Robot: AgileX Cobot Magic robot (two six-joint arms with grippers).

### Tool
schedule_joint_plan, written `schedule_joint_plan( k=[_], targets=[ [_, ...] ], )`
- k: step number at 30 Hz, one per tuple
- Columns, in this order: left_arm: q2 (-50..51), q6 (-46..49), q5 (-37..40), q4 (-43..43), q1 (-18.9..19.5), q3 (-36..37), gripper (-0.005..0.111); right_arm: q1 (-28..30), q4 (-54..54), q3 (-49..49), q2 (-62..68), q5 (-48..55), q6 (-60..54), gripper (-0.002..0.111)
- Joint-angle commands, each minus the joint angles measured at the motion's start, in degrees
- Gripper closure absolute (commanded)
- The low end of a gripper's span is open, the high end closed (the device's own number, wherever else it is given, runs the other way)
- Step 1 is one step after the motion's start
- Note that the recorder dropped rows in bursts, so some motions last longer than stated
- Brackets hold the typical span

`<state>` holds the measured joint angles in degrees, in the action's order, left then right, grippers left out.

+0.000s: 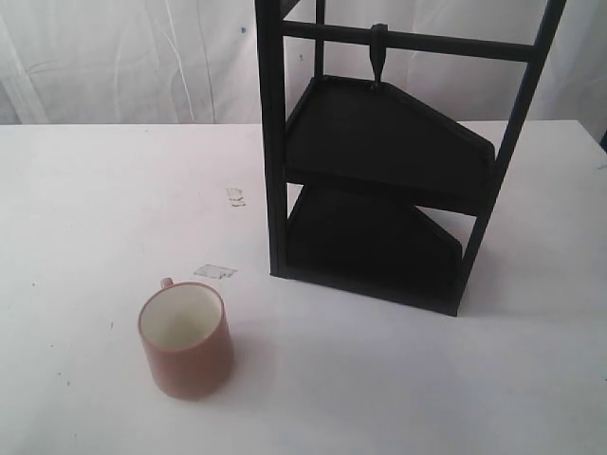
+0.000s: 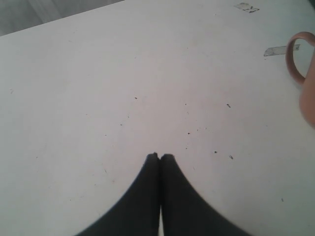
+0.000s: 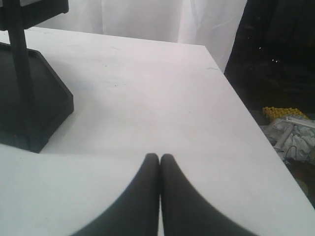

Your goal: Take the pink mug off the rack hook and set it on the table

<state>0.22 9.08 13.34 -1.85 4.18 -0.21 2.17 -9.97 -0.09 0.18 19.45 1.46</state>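
White table [image 1: 85, 190] fills most of what we see, and a white curtain [image 1: 114, 57] hangs behind it. The pink mug [image 1: 187, 341] stands on the table. It sits upright with its mouth up, so we can see its white inside. Its thin handle peeks out at the far rim. The mug is in front of the tall black rack [image 1: 379, 190] and off to its left, not touching it. A small bit of clear tape [image 1: 215, 272] lies on the table between the mug and the foot of the rack. The rack hook [image 1: 378, 55] is a short black peg that hangs down from the top bar. It is high above the two dark shelves and well apart from the mug.

The left gripper [image 2: 160, 156] hangs over bare table. Its two black fingers are pressed together tip to tip. In its view we see the mug at the edge, near but not touching. The right gripper [image 3: 159, 156] is squeezed closed the same way, over the table beside the bottom of the rack.
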Motion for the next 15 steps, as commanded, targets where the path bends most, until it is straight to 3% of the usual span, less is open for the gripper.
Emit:
schedule_joint_plan(
  k=[1,15],
  targets=[
    [-0.2,-0.1,0.0,-0.4,-0.4,0.2,0.107,0.2,-0.6,0.1,-0.2,-0.2,0.2,0.108],
    [-0.2,-0.1,0.0,-0.4,-0.4,0.2,0.107,0.2,-0.6,0.1,-0.2,-0.2,-0.2,0.108]
  ],
)
